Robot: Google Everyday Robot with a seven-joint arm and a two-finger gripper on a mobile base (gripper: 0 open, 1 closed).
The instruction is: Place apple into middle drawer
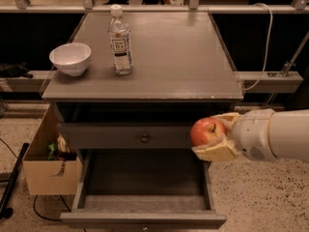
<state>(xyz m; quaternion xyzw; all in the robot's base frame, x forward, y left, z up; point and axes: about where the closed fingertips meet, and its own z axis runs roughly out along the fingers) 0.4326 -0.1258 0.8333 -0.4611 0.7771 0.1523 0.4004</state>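
The red apple (207, 131) with a yellowish patch is held in my gripper (212, 135), whose cream fingers (216, 152) are shut on it from the right. It hangs in front of the cabinet's right side, level with the closed knobbed drawer front (145, 136). The middle drawer (143, 183) is pulled out below, an empty grey box. The apple is above the drawer's right rear corner. My white arm (275, 134) reaches in from the right.
On the grey cabinet top (164, 57) stand a white bowl (70, 58) at the left and a water bottle (120, 41). A cardboard box (46, 163) sits on the floor at the left. A rail (270, 79) runs at the right.
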